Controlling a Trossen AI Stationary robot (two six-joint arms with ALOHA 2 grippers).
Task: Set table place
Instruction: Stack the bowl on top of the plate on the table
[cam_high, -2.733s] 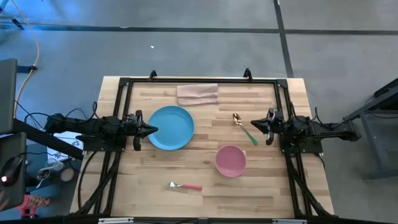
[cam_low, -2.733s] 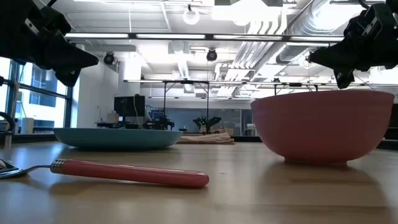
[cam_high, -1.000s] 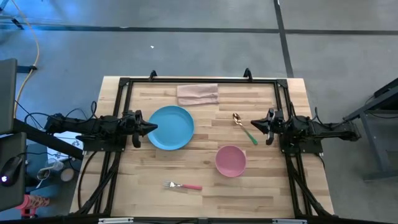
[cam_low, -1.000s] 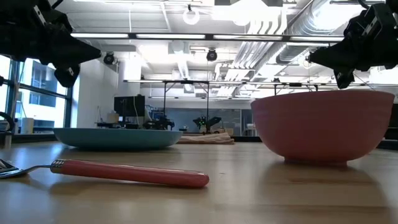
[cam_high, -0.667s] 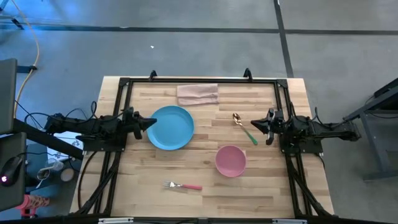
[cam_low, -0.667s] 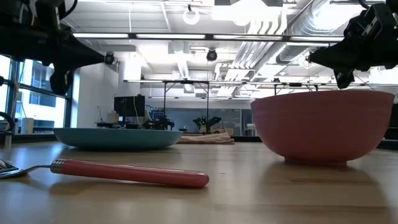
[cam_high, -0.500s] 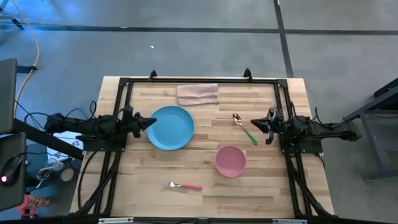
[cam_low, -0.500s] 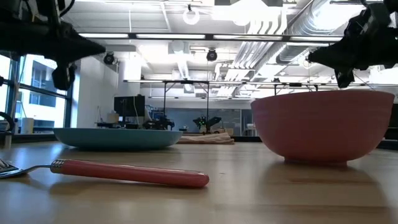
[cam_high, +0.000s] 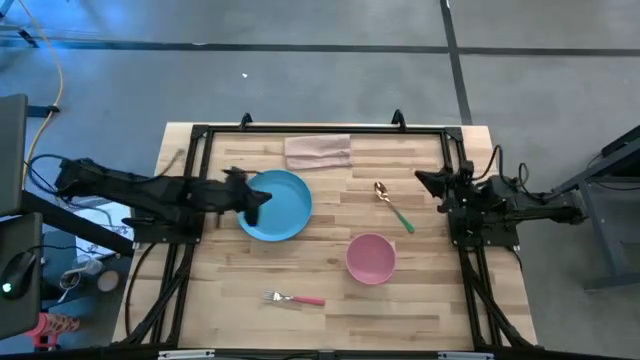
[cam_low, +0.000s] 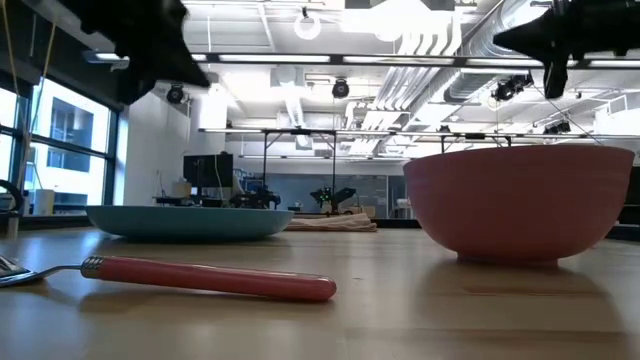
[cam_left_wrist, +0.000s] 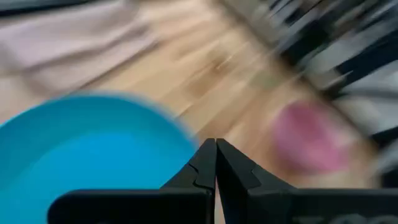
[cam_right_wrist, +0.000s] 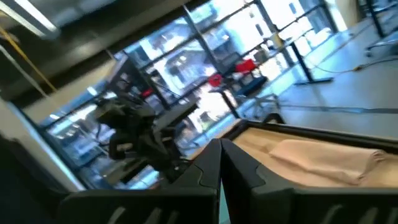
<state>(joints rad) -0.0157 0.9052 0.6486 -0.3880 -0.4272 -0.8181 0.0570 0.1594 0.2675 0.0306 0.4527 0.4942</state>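
Note:
The light-blue plate (cam_high: 285, 205) lies flat on the table's far left part; it also shows in the left wrist view (cam_left_wrist: 81, 155). The pink bowl (cam_high: 371, 258) stands right of centre. The gold spoon with the green handle (cam_high: 392, 205) lies far of the bowl. The fork with the pink handle (cam_high: 295, 298) lies near the front edge. My left gripper (cam_high: 260, 202) is shut (cam_left_wrist: 216, 142) and hovers above the plate's left part. My right gripper (cam_high: 420, 180) is shut (cam_right_wrist: 219, 143), raised, just right of the spoon.
A folded pinkish-beige cloth (cam_high: 317, 152) lies at the far edge, behind the plate. The black rail frame (cam_high: 320, 130) runs around the tabletop. Bare wood lies between the plate, the bowl and the fork.
My left gripper has reached toward the table's right, from beside the plate's left rim to above the plate, and has risen. My right gripper has risen, tipped its fingers upward and drawn a little toward the far edge. The plate, bowl, spoon and fork have stayed put.

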